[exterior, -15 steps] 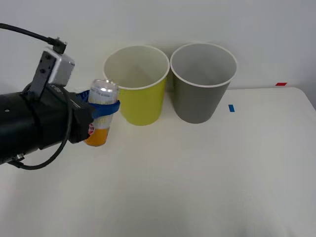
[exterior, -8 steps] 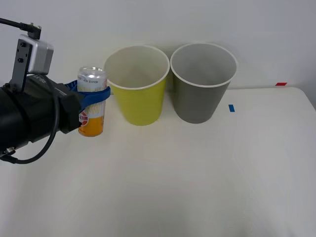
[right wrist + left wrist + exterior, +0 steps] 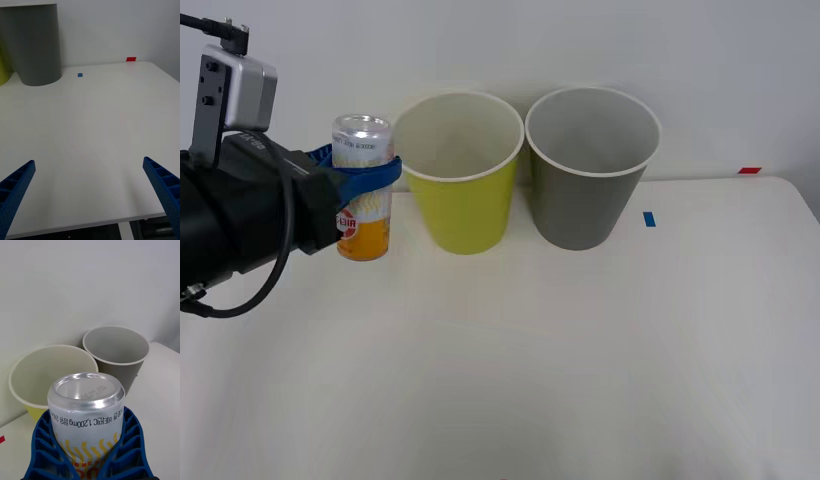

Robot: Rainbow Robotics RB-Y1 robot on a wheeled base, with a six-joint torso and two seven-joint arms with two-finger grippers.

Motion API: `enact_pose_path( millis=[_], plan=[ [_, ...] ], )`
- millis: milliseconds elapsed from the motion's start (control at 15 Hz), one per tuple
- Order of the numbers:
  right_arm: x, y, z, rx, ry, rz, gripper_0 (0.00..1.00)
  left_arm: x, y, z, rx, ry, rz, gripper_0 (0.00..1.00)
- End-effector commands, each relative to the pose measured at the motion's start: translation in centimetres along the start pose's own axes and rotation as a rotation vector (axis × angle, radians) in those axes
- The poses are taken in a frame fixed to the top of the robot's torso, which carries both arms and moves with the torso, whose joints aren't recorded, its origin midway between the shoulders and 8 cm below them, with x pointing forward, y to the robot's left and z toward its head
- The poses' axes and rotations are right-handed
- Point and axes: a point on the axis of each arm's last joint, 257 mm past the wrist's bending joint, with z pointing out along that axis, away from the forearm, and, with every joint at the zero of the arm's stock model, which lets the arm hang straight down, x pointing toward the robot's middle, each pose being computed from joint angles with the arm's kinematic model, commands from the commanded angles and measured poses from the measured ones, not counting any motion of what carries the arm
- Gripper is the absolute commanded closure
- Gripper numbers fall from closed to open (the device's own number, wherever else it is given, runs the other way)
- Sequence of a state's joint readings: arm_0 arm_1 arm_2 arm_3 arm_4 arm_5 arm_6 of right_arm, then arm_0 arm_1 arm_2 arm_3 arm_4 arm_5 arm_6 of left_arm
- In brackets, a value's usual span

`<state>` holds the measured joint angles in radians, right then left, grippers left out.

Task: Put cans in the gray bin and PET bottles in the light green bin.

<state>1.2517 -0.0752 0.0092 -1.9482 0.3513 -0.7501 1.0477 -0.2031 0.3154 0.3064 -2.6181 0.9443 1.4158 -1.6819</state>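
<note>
Can (image 3: 363, 190) clamped upside down in the left pincer (image 3: 362, 172), just left of the light green bin (image 3: 459, 190), held off the desk (image 3: 580, 340).
Right pincer (image 3: 90, 195), fingers spread apart, hangs over bare desk nearer than the bins. Beyond the can, the light green bin's inside looks white and bare; the gray bin (image 3: 590, 175) touches its right side, its pale inside also bare.

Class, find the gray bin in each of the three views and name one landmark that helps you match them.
Front view: the gray bin stands at the table's back, right of the light green bin.
Right wrist view: at the top left.
Left wrist view: behind the can.
Shared landmark: the light green bin beside it.
</note>
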Motion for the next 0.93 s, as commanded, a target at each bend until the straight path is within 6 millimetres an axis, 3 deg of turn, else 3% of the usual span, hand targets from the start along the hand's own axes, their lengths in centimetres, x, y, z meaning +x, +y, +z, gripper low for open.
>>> enact_pose_path(
  millis=[67, 200, 467, 800, 933],
  plan=[
    [0.0, 0.0, 0.0, 0.000, 0.000, 0.000, 0.00, -3.6, 0.6, -0.2, -0.022, -0.070, 0.055, 1.00],
    [0.0, 0.0, 0.0, 0.000, 0.000, 0.000, 0.00, -5.7, 0.4, -0.2, -0.019, -0.107, 0.093, 1.00],
    [0.0, 0.0, 0.0, 0.000, 0.000, 0.000, 0.00, -8.5, 0.7, 2.6, 0.024, -0.123, 0.091, 1.00],
    [0.0, 0.0, 0.0, 0.000, 0.000, 0.000, 0.00, -11.3, 0.2, 7.1, 0.007, -0.146, 0.118, 1.00],
    [0.0, 0.0, 0.0, 0.000, 0.000, 0.000, 0.00, -11.9, 0.4, 9.8, 0.004, -0.151, 0.100, 1.00]
  ],
)
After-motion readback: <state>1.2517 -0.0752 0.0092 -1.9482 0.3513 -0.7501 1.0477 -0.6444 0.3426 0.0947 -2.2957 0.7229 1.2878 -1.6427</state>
